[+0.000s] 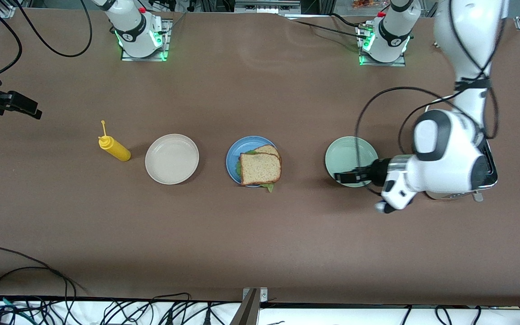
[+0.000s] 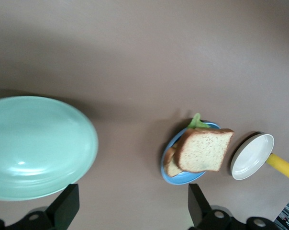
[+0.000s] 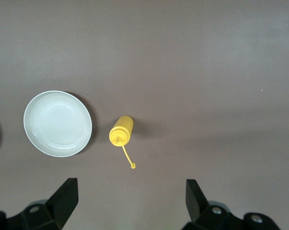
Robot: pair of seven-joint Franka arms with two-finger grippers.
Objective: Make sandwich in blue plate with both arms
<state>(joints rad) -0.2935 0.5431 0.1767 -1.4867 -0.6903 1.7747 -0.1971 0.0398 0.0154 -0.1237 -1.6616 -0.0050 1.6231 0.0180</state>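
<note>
Blue plate (image 1: 232,159) sits mid-worktop and holds the sandwich (image 1: 260,168): two speckled brown slices with dark crust, ruffled green lettuce (image 1: 268,186) poking out at the edge nearer the front camera. Top slice is skewed, so a corner of the bottom slice shows, and it overhangs the plate rim. Cream-white plate (image 1: 172,159) beside it toward the right arm's end, nothing in it. Mint-green plate (image 1: 345,155) toward the left arm's end, also bare. All three are round, shallow and glossy with raised rims, in a row, well apart.

Yellow squeeze bottle (image 1: 114,148) with thin nozzle and dangling cap stands next to the cream plate, toward the right arm's end. A silver appliance (image 1: 490,174) lies under the left arm, mostly hidden.

Left gripper (image 1: 345,177) hangs over the mint plate's edge, fingers (image 2: 67,203) spread apart, holding nothing. Right gripper (image 1: 24,107) waits over bare brown worktop (image 1: 260,234) past the bottle, fingers (image 3: 65,196) spread, holding nothing.
</note>
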